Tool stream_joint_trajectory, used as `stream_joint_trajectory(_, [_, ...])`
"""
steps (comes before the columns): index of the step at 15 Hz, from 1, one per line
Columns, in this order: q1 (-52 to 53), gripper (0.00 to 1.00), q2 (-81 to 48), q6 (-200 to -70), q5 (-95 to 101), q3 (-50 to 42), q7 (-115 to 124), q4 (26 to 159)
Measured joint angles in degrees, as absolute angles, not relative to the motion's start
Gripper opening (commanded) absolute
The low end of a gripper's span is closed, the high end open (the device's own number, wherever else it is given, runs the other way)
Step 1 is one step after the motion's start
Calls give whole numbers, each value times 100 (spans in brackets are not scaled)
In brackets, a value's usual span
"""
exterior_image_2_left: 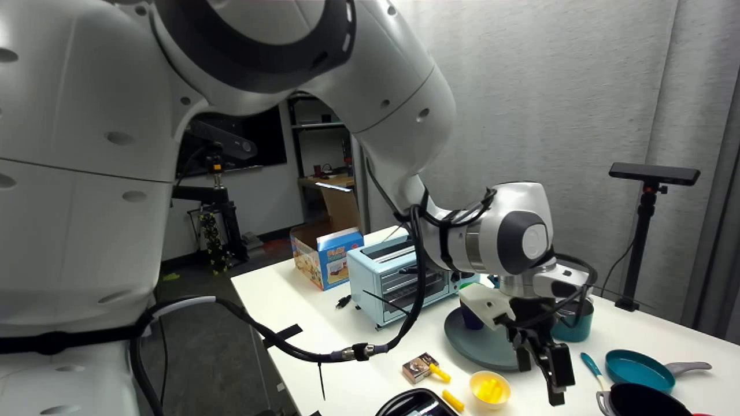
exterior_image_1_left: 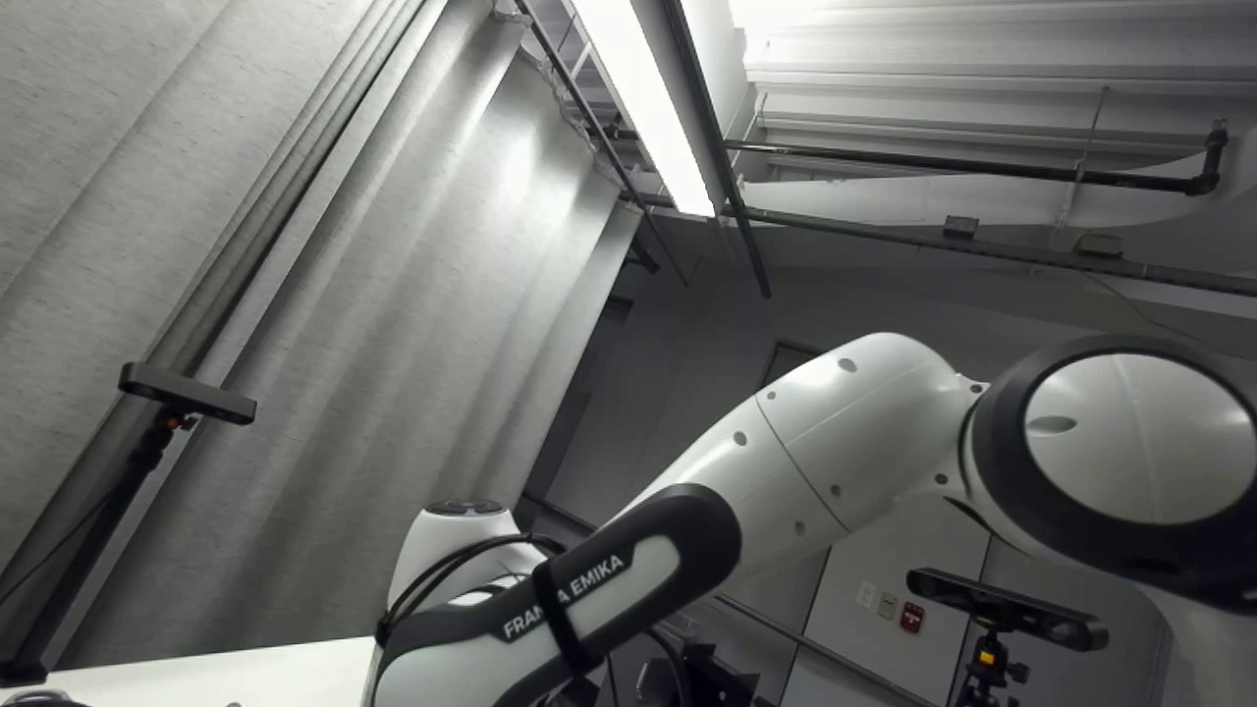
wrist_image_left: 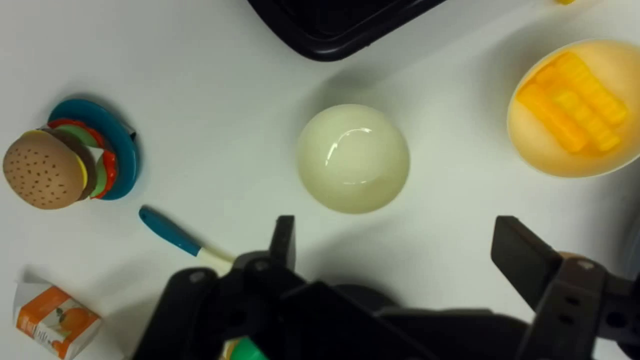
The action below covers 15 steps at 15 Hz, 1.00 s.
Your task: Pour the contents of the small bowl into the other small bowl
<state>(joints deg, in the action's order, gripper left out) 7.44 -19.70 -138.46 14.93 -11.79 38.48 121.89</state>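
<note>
In an exterior view, the white arm (exterior_image_1_left: 845,447) stretches out to 3 o'clock. In an exterior view, the yellow bowl (exterior_image_2_left: 490,406) sits at 5 o'clock on the table (exterior_image_2_left: 358,384), holding yellow sticks (exterior_image_2_left: 490,392). In the wrist view, the gripper (wrist_image_left: 395,240) is unclenched, its jaws spread wide, with the pale bowl (wrist_image_left: 353,162) at 11 o'clock from it, the yellow bowl at 2, and a toy burger (wrist_image_left: 50,170) at 9 o'clock from the pale bowl.

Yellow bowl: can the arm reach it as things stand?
Likely yes: in the wrist view the tool is open, nothing stands over the yellow bowl, and a gap separates it from the white bowl. The yellow one sits off to the tool's side, so shifting across would probably come first.
</note>
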Motion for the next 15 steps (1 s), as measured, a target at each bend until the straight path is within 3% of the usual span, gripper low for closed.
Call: stream_joint_trajectory(15, [1021,100,-267,-14176,3127,-141,5094,13340])
